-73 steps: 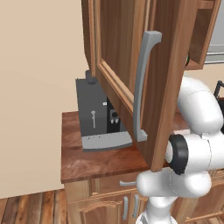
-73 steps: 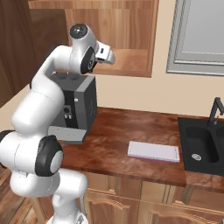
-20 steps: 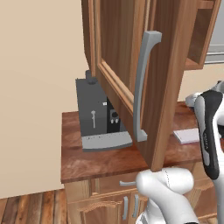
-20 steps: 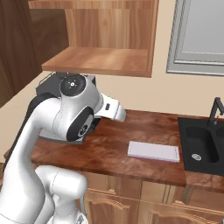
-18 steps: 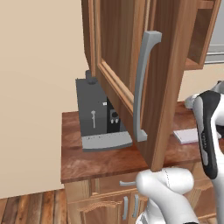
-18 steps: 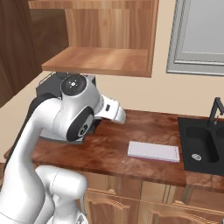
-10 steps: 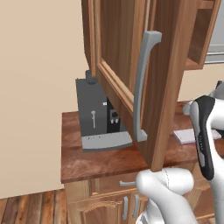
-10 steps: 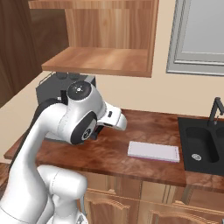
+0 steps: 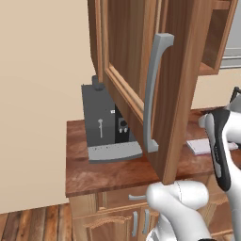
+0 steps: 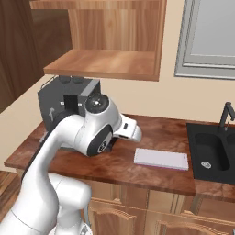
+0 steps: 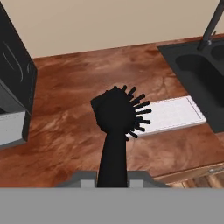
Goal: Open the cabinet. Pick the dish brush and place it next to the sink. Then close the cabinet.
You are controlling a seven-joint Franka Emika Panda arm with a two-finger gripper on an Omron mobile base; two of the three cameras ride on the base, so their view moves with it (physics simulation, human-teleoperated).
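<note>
No readable brand, label or writing anywhere; the dark coffee machine shows only a small pale mark on its side, too small to make out.

Gripper: jaws drawn in narrow on the black handle of the dish brush. The handle rises from between them in the hand view; the fingertips themselves are hidden at the bottom edge. Brush carried in the air, head forward, bristles fanning toward the sink side. Nothing else touches it.

Brush head hangs over the middle of the brown countertop, above the near end of a flat white rectangular pad. The pad lies near the front edge of the countertop, just beside the sink but not touching its rim. Thin black faucet stands at the back edge of the basin.

Right base view: the arm's wrist leans low over the countertop, between the coffee machine and the pad; sink at the right end of the countertop, window above it.

Cabinet: door swung wide open, edge toward the left base camera, long grey bar handle upright on it. From the right base view the open cabinet interior shows a bare wooden shelf. Coffee machine sits at the back left corner of the countertop, under the cabinet.
</note>
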